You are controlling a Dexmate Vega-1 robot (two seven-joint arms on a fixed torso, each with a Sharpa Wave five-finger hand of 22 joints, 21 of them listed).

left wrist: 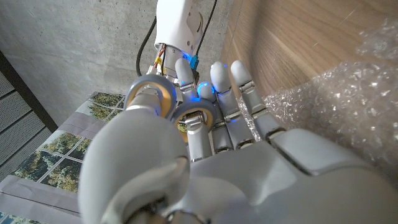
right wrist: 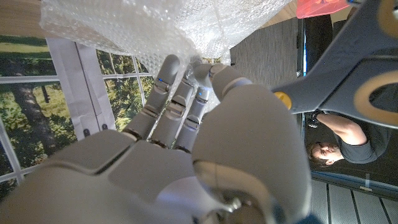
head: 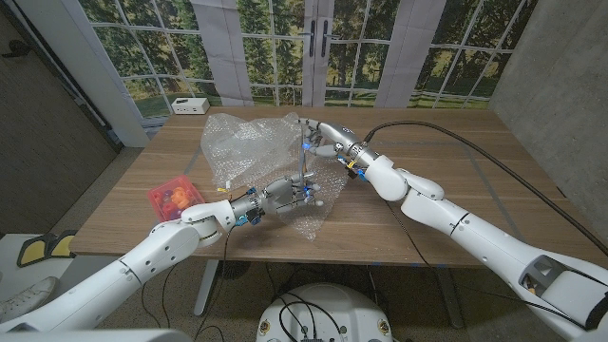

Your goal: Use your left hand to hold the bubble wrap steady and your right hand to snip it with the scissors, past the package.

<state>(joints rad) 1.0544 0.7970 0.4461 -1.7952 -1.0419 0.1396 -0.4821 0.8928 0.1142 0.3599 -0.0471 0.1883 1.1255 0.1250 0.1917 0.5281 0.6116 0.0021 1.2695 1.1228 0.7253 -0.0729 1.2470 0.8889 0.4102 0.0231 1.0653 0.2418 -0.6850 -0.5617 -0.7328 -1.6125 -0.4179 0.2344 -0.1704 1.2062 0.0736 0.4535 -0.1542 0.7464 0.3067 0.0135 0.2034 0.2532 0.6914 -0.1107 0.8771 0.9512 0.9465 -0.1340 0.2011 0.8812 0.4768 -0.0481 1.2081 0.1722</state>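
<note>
Clear bubble wrap lies crumpled on the middle of the table. The grey scissors show as a thin line between my two hands. Their yellow-lined ring handles sit between the thumb and fingers of my left hand, which grips them. My right hand is at the far end of the scissors. Its straight fingers touch the bubble wrap, and the scissors' handle passes beside its thumb. A red basket lies left of the wrap, apart from it.
A small white box stands at the table's far left corner. A black cable runs over the right side of the table. A person is off to the side of the table, and windows stand behind it.
</note>
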